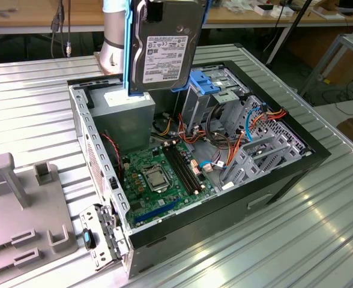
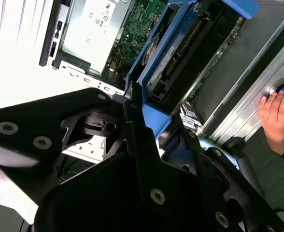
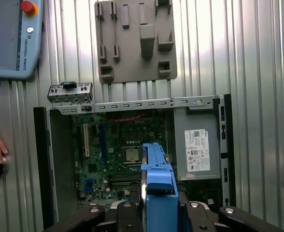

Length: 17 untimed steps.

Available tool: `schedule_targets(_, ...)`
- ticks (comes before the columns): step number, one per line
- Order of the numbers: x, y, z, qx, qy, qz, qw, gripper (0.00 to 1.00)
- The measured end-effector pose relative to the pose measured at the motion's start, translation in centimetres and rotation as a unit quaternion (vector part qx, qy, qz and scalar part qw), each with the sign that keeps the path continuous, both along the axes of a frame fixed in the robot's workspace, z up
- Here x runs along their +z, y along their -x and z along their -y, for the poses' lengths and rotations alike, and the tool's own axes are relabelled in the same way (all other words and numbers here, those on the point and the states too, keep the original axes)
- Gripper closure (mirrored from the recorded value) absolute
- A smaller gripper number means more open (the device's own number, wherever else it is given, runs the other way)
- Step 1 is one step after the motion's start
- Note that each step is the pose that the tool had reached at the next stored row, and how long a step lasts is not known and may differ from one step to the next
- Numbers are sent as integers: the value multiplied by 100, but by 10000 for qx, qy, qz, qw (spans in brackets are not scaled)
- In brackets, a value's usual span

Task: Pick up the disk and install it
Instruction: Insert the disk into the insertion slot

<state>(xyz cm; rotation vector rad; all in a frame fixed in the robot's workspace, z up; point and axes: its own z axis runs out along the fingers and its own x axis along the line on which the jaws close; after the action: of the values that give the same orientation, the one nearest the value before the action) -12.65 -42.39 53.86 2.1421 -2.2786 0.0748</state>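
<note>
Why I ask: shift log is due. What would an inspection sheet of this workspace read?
Surface: ribbed metal table, bearing the open computer case.
Job's things: disk held upright above the case, not yet in it.
Clutter: grey fixture plate beside the case.
Grippers: gripper shut on the disk's blue-framed edges.
Cables: red, orange and blue wiring inside the case.
Surroundings: a person's hand beside the case; teach pendant on the table; wooden workbenches behind.

A ribbed metal table (image 1: 38,102) is spread across the exterior view. Behind it, a wooden workbench (image 1: 38,15) is set at twelve o'clock and a metal frame (image 1: 344,54) at two o'clock, over grey floor (image 1: 338,103). Light is reflected at five o'clock.
</note>
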Motion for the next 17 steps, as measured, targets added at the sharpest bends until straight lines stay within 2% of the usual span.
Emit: schedule_targets(17,-4,-58,0,0,1,0,10000,63)
